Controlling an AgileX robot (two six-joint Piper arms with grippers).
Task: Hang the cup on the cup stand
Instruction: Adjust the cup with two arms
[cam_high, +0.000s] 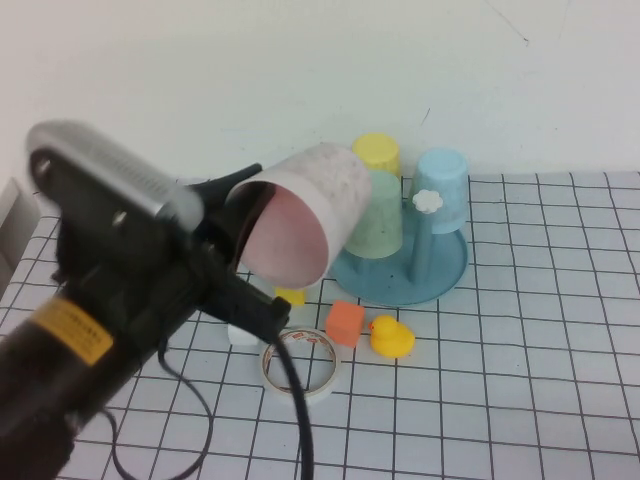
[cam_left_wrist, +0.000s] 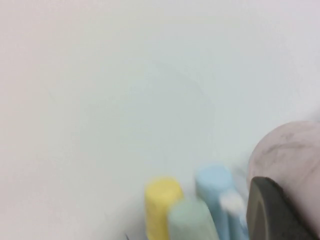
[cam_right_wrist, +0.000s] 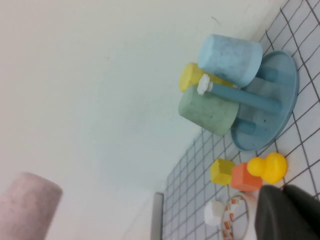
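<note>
A: Step? Carry phase. Left tool clamped on the rim of the pink cup, cup in the air, tipped sideways, mouth toward the camera, at about 9 o'clock from the stand.

B: Stand status?

A: Green cup, blue cup and yellow cup already on pegs. The white-capped peg looks free.

B: Right tool?

A: Right tool only a dark edge in its wrist view, fingers together, nothing in it, parked I'd say.

B: Next?

A: Probably swing toward 3 o'clock, turn the mouth down, line it over a free peg and lower. Duck, orange block and tape roll on the surface at 6 o'clock of the stand; stay above them.
</note>
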